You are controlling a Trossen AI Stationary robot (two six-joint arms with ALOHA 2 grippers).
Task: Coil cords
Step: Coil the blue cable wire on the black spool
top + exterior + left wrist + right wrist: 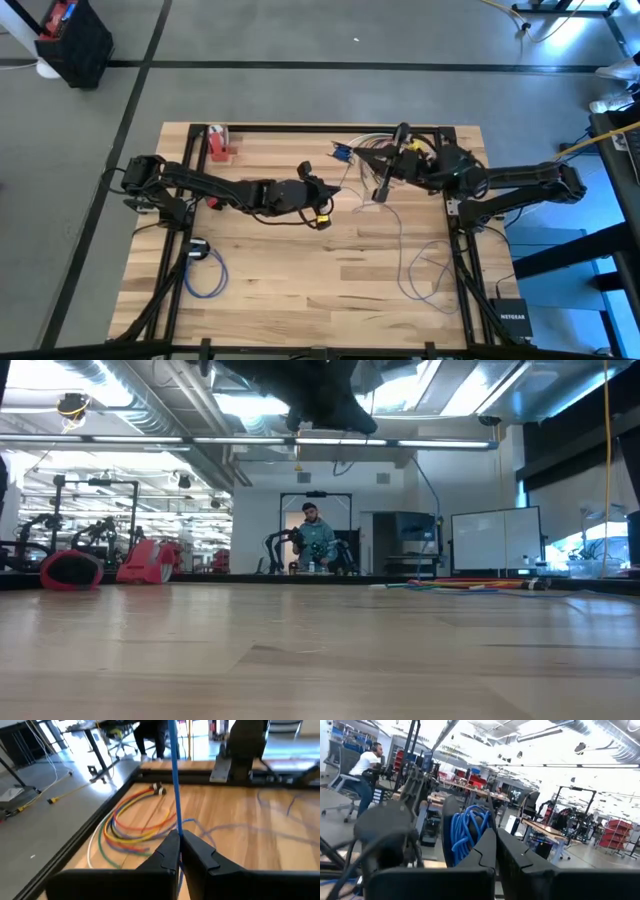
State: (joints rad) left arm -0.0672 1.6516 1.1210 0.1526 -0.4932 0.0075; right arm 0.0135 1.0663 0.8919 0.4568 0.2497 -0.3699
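Far left on the counter (pixel 300 290), near the front edge: a small blue coil (pixel 205 272) lying loose beside a dark disc, well apart from either arm. Behind it, a red block (pixel 220 145) at the back rail.

Left of centre: left end effector (pixel 179 851) reaching toward the middle, fingers pinched shut on the blue cord (pixel 174 780). Seen from the left wrist, cord running straight up and away from the fingertips, pulled taut, long axis at a large angle to the end effector's own reach and heading toward the other arm. Beyond it, a bundle of coloured cords (pixel 131 822), red, orange, yellow and green, curled flat near the counter's edge.

Right of centre: right end effector (pixel 495 851) raised over the back of the counter, fingers closed on a thick hank of blue loops (pixel 466 829), already wound several turns. Slack blue cord (pixel 425 272) trailing over the right half of the counter toward the front.

Judgement: winding well along but not done; one cord stretched between the two arms. Next turn depends on that span: left end effector nearer the free length, right one holding the coil, so cord likely fed from left toward right.
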